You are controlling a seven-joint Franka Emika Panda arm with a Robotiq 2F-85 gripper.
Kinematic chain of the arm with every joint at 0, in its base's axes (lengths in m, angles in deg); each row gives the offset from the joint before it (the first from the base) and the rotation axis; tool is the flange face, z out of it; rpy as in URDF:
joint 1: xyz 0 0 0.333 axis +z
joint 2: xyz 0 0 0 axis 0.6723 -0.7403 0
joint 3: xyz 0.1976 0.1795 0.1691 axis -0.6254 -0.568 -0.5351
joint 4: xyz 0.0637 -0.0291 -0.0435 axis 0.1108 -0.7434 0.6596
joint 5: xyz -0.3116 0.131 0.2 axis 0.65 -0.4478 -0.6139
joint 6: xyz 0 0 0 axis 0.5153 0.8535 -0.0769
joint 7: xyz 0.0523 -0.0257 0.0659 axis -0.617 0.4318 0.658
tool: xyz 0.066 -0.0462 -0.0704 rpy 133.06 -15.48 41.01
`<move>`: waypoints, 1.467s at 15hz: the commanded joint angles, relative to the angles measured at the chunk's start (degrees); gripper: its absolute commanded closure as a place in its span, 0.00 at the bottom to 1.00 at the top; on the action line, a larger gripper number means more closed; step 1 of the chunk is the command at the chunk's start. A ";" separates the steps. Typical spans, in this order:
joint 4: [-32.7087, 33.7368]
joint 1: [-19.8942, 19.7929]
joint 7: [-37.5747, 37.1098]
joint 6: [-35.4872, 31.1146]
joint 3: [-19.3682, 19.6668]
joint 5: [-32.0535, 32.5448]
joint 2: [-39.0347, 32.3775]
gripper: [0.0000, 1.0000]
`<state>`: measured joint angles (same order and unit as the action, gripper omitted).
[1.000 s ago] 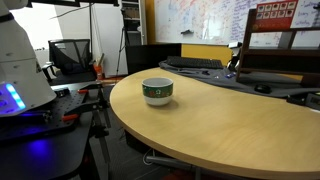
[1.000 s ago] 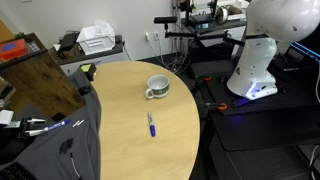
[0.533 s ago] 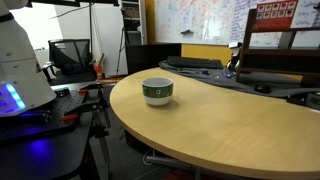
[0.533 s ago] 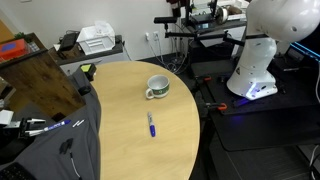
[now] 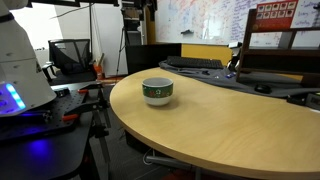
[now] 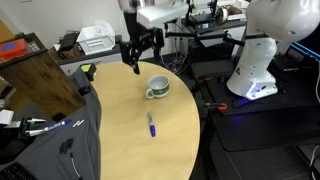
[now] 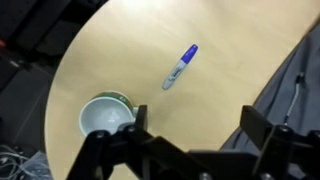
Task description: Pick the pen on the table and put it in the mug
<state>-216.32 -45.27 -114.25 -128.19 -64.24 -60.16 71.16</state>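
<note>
The pen (image 6: 151,125) lies flat on the light wood table (image 6: 120,140), a little nearer the camera than the mug (image 6: 157,88). The mug is white with a green band, stands upright and looks empty. My gripper (image 6: 137,62) hangs open and empty above the table's far end, beside the mug and well above it. In the wrist view the open fingers (image 7: 195,130) frame the table (image 7: 230,40), with the pen (image 7: 180,67) ahead and the mug (image 7: 105,115) by one finger. The mug (image 5: 157,91) also shows on the table (image 5: 220,130) in an exterior view.
A dark desk with a keyboard (image 5: 195,63) adjoins the table. A wooden box (image 6: 40,85) and cables (image 6: 60,125) sit beside it, with a printer (image 6: 97,38) behind. The white robot base (image 6: 255,60) stands past the rounded table edge.
The arm and gripper have swung into an exterior view and now hang over the table's far end. The pen and the mug have not moved.
</note>
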 commanded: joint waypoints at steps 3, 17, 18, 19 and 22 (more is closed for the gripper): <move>-4.00 3.08 -18.30 -15.79 0.98 -0.26 -11.70 0.00; 1.36 8.48 -10.45 -37.39 8.71 -6.30 -37.40 0.00; 1.95 8.30 -9.51 -37.76 8.66 -7.28 -38.27 0.02; 2.33 8.33 -8.93 -37.93 8.72 -8.16 -38.82 0.04; 3.26 7.75 -6.69 -38.36 8.27 -11.72 -40.53 0.20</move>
<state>-214.10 -37.88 -123.79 -165.07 -56.09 -67.93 32.12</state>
